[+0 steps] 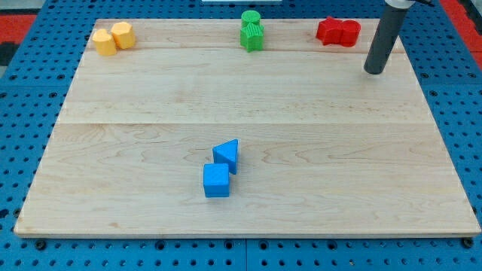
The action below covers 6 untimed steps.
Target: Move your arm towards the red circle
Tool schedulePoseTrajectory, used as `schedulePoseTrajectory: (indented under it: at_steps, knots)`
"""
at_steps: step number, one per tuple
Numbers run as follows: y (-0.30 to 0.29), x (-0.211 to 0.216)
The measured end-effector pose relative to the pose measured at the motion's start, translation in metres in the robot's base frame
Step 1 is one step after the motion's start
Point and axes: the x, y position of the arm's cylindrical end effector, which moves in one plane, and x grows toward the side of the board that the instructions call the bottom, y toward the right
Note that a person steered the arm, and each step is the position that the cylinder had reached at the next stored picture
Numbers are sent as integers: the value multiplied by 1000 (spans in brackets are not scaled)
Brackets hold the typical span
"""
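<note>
Claw there is none on this arm, so no jaws stand apart or together: only my tip [374, 71], the end of a dark rod, rests on the pale wooden worktop [248, 218] at far right. Red blocks [338, 32], seemingly two touching, sit near it, further left and farther away; which is the circle I cannot tell. Judging by that gap, the approach is mostly done, with a short stretch left. Upper rod is cut off.

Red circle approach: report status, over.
My tip on the board at the view's top right. Red blocks up-left of it, not touching; which is the circle, unclear. Nothing between.
</note>
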Motion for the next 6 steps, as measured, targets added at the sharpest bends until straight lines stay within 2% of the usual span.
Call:
schedulePoseTrajectory:
  at_steps: [1,2,3,4,5,6]
  knots:
    - [-14,33]
    - [-26,41]
    - [25,18]
    - [64,-24]
    - [65,-80]
    - [40,-102]
